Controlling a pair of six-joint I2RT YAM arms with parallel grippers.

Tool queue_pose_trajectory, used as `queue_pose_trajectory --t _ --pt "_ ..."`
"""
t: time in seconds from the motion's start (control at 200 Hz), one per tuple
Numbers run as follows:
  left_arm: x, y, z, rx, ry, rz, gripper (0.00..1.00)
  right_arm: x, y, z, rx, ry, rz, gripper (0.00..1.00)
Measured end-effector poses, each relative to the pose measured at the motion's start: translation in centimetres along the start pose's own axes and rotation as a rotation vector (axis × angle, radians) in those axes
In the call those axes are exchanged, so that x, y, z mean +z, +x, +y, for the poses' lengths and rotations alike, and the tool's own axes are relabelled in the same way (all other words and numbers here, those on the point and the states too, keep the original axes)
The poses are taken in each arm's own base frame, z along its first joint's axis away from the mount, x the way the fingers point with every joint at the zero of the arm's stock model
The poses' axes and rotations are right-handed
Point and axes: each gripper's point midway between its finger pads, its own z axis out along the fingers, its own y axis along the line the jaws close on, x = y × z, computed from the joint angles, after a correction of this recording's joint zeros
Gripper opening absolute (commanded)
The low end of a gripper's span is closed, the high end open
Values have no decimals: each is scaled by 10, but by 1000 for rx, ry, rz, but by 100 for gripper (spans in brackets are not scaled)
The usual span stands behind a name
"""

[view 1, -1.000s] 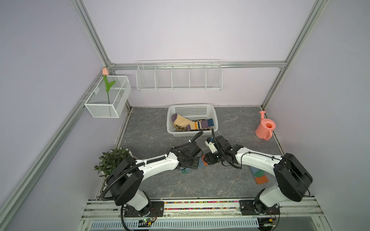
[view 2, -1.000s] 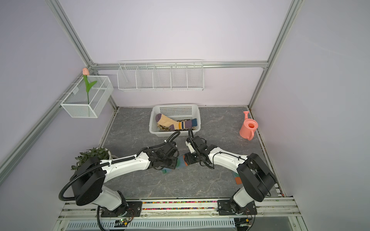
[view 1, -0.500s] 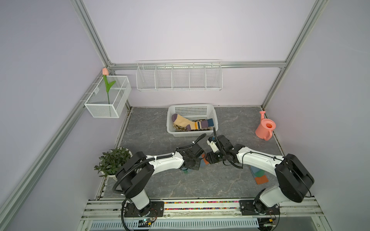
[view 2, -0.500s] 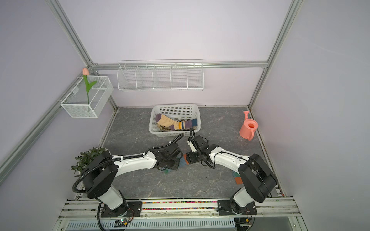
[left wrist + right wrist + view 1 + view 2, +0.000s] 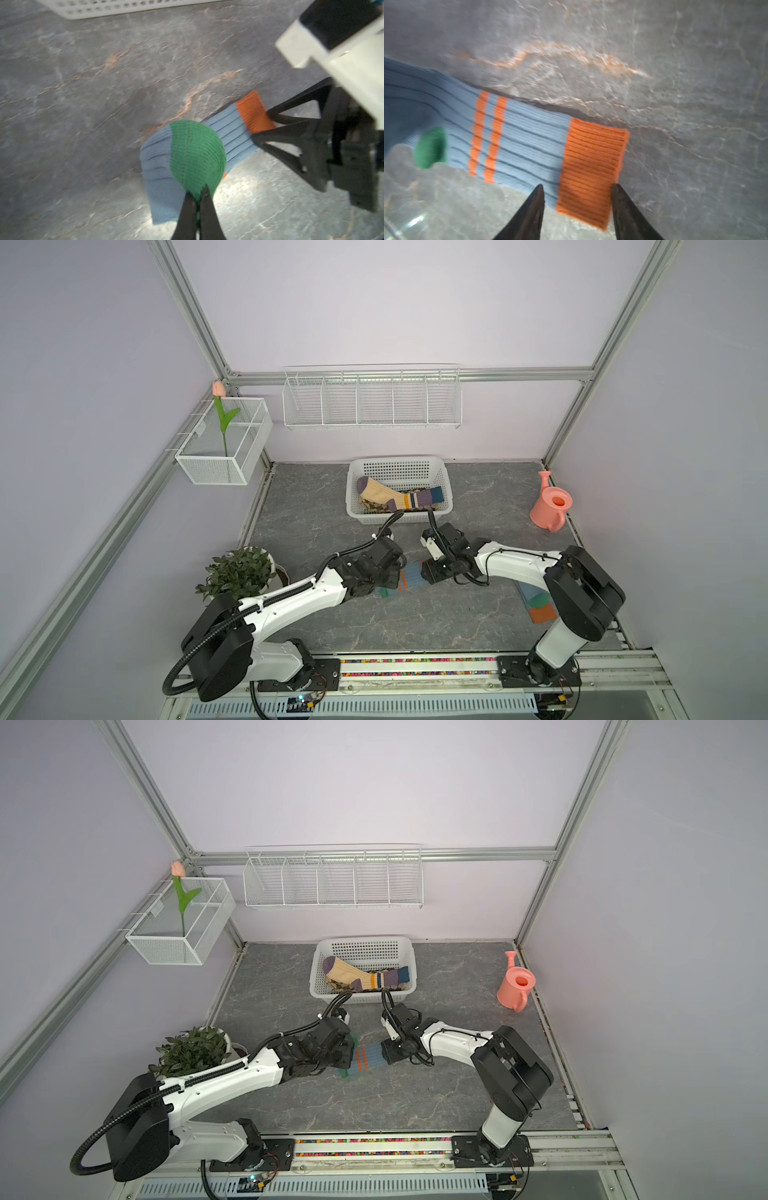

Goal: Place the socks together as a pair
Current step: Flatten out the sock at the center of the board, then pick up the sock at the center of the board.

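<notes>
**Clerk:** Entry one. Item and location?

**Checker:** Blue-grey sock (image 5: 410, 576), ribbed knit, two orange bands, orange cuff (image 5: 591, 166), green patch (image 5: 195, 153). It lies on the counter (image 5: 415, 626), just below centre of the frame in both top views, stretched between the two arms.

**Clerk:** Left claw (image 5: 199, 194)?

**Checker:** Pinched together on a fold of the green patch. The cloth bunches up into the tips.

**Clerk:** Right claw (image 5: 577, 187)?

**Checker:** Tips apart, straddling the cuff end. One tip is over the blue ribbing, the other at the cuff's outer edge. No grip there yet.

**Clerk:** Handling notes?

**Checker:** Judged light, soft and limp, with nothing fragile. It would likely sag and fold if lifted by one point, so two holds, one at each end, should keep it straight. The ribbed knit should give the tips good purchase. The cuff is probably the firmest place to hold. Take a full bite of it, not just the edge.

**Clerk:** Partner item?

**Checker:** Matching sock (image 5: 540, 605), same green and orange. It sits lower right of the frame in a top view, partly hidden under the right arm and well apart from entry one.

**Clerk:** Other stock?

**Checker:** Cream striped sock (image 5: 390, 495) in the white basket (image 5: 398, 459), upper centre. Patterned ones lie beneath it, too hidden to list.
</notes>
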Motion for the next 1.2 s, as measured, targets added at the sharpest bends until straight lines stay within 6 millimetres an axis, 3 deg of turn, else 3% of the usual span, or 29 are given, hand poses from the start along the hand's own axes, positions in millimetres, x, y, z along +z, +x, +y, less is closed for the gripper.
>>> queue_pose_trajectory --t 0.135,0.265,0.365,0.56,0.75,0.895,1.2 --pt "-15 8 28 -59 -56 -69 3 -1 3 -12 0 67 8 52" --pt "-27 13 51 -117 -82 -151 20 -4 5 -23 1 129 12 51" --pt "-27 17 69 -156 -121 -172 41 -10 14 -33 2 184 36 51" --pt "-25 18 81 -182 -178 -184 68 -35 32 -47 -1 255 43 52" --pt "-30 14 85 -185 -199 -205 68 -83 23 -62 32 292 -60 59" --pt "-23 8 71 -177 -142 -207 67 -114 20 -113 191 362 -136 62" --pt "22 19 32 -128 -46 -41 66 -131 43 -192 443 492 -110 62"
